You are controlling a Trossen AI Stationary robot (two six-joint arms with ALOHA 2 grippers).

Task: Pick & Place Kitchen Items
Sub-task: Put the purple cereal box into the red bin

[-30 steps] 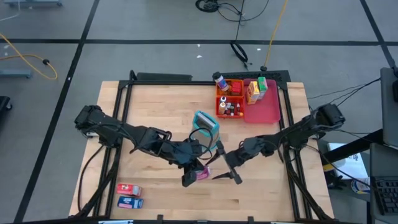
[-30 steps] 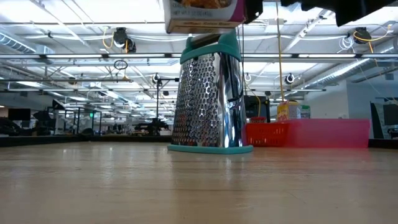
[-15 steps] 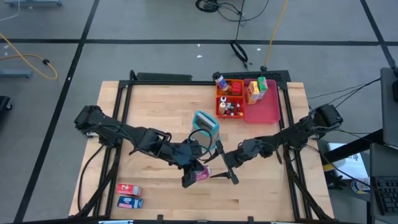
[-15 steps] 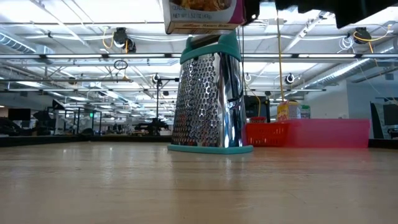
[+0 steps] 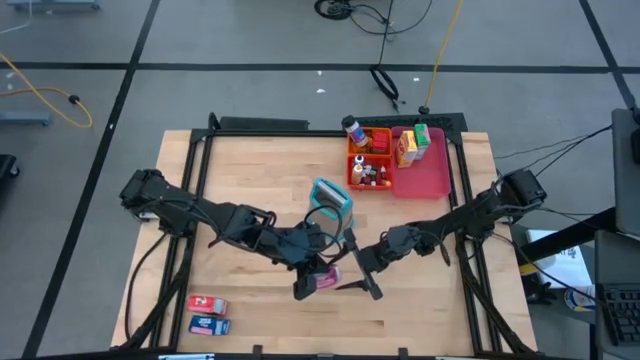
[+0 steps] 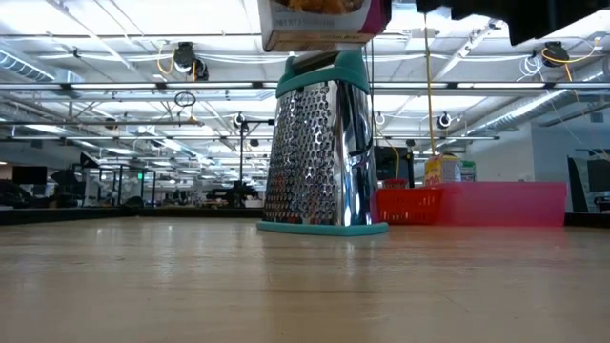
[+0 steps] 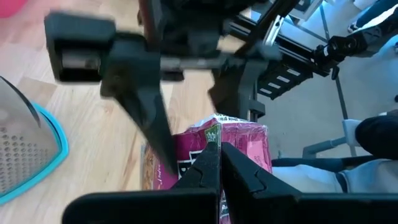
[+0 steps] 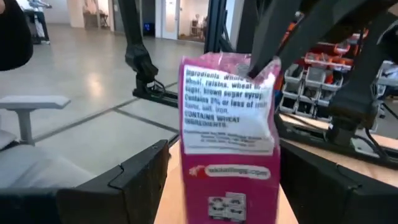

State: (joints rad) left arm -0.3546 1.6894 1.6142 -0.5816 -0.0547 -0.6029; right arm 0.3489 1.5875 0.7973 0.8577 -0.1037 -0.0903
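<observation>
Two grippers meet at one pink box [image 5: 325, 279], just on the near side of the grater [image 5: 331, 199], which stands mid-table; take the grater as your landmark.

- Nearest you, well off to the near-left of the grater: a red box [image 5: 207, 303] and a blue box [image 5: 209, 324], lying flat, untouched.
- Left gripper [image 5: 312, 280]: clenched on the pink box, pinching its top edge. In the low view the box [image 6: 322, 23] hangs clear of the wood, above and in front of the grater [image 6: 319, 141].
- Right gripper [image 5: 366, 285]: just right of the box, fingers spread wide, nothing in them. Its wrist camera shows the box [image 8: 229, 134] standing upright between the two open fingers, long axis vertical, ingredient panel facing the camera. I judge no contact yet by this gripper.
- The relation to watch: the box lies straight ahead of the right gripper and already inside its span. A handover looks like the step in hand; closing squarely on the lower half, under the left fingers, is what it calls for.
- Far-right of the grater: the orange tray [image 5: 369, 158] with small bottles, touching the pink tray [image 5: 428, 178] holding two boxes.
</observation>
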